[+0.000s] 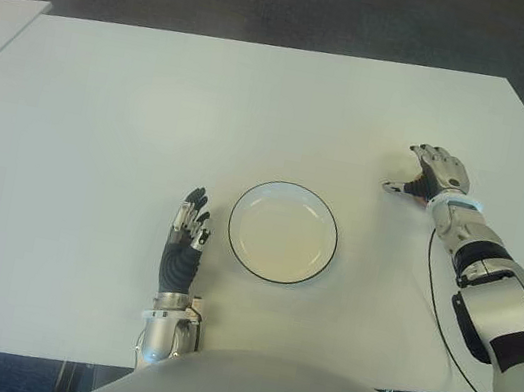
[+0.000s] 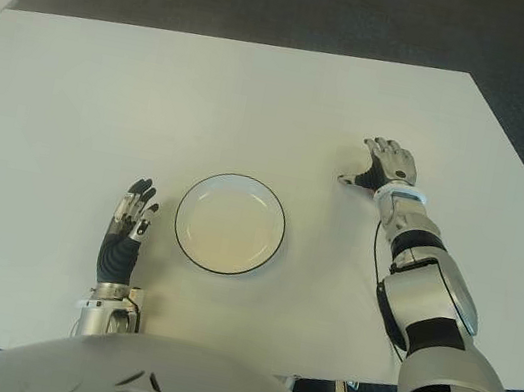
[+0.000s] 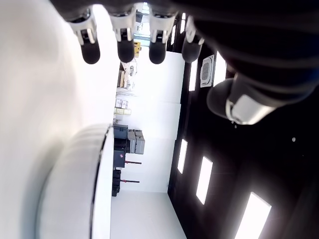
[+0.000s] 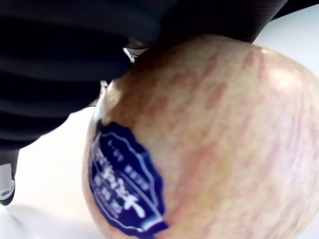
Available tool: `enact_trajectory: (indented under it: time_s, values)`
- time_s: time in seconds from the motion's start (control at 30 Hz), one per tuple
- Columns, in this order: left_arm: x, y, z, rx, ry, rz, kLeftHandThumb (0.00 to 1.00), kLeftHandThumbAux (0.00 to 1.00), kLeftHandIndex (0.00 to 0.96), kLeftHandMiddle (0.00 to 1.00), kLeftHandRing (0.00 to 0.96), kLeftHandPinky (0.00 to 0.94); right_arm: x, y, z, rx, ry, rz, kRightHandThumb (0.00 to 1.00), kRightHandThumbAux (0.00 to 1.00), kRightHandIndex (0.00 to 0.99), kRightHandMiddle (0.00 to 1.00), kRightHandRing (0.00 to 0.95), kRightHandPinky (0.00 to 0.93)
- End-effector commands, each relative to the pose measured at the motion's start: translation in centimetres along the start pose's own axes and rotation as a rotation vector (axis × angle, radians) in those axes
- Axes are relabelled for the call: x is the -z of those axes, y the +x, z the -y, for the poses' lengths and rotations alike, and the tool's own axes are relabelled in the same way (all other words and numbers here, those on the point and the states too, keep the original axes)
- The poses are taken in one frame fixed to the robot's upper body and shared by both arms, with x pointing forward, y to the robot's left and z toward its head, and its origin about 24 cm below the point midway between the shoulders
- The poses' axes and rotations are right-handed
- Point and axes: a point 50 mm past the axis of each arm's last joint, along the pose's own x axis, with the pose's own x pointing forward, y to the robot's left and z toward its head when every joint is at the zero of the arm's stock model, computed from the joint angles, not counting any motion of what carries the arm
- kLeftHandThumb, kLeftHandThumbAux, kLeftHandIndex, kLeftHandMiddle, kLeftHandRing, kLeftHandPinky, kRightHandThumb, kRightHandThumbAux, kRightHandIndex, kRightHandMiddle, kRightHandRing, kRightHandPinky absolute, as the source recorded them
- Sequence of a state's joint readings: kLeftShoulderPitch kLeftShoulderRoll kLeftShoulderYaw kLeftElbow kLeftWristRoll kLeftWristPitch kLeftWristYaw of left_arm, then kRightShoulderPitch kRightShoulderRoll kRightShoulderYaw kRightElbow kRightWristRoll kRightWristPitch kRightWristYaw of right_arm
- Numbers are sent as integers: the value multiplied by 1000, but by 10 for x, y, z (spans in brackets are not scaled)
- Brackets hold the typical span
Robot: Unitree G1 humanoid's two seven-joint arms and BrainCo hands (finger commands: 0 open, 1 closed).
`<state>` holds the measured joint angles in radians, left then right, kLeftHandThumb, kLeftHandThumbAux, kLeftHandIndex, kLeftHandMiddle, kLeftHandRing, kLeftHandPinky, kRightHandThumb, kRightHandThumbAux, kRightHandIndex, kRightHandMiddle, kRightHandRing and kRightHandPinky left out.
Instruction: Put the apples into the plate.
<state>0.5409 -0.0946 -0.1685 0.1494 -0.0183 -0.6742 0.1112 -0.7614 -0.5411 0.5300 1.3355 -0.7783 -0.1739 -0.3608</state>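
Filling my right wrist view, an apple [image 4: 209, 144] sits under the right robot hand [image 1: 435, 176].

From the head camera, my right robot hand shows at the right of the frame, fingers spread over the apple on the white table [image 1: 105, 107]; a dark blue sticker [image 4: 124, 181] is on the fruit's skin. Well apart, at lower centre, stands the white plate [image 1: 283, 231] with a dark rim, nothing in it. Just left of the plate my left robot hand [image 1: 187, 227] shows with fingers straight and relaxed, holding nothing.
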Motion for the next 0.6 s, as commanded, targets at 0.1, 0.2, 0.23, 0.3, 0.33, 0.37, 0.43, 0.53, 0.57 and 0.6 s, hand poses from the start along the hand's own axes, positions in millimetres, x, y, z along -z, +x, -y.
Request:
enact_trajectory:
  time_s: [0.1,0.2,0.23,0.3,0.33,0.37,0.43,0.53,0.57,0.6]
  values:
    - [12,-3,-5,-15,12,-54,32,459,20,36,3,0,12,-13,-27,-120,-8,-51,285,446,0,23,17,38]
    - [15,-4,-8,-20,15,-67,34,468,23,39,6,0,14,-14,-29,-130,2,-61,286,445,0,20,14,40]
    - [15,-4,-8,-21,14,-71,34,469,23,40,7,0,14,-14,-28,-130,6,-60,286,445,0,20,14,40]
    - [15,-4,-8,-23,15,-78,36,474,24,41,10,0,14,-14,-28,-132,14,-61,288,447,0,16,9,32]
    - [11,-2,-3,-21,8,-66,36,475,24,41,10,0,14,-14,-29,-136,22,-63,288,447,0,15,8,31]
    - [8,-1,0,-20,3,-57,40,472,24,40,11,0,14,-15,-29,-139,27,-65,290,448,0,13,6,32]
    - [5,1,2,-20,-7,-45,45,467,24,39,11,0,12,-15,-30,-137,31,-59,292,449,0,12,4,33]
    - [5,0,2,-27,-15,-37,50,463,24,40,12,3,11,-15,-32,-136,24,-61,290,450,0,12,4,34]
    - [5,0,1,-30,-16,-34,53,460,24,43,15,9,11,-15,-32,-136,22,-63,286,450,0,12,4,37]
    - [6,0,1,-31,-13,-33,56,458,25,45,17,12,9,-14,-32,-130,23,-60,283,450,0,13,5,38]
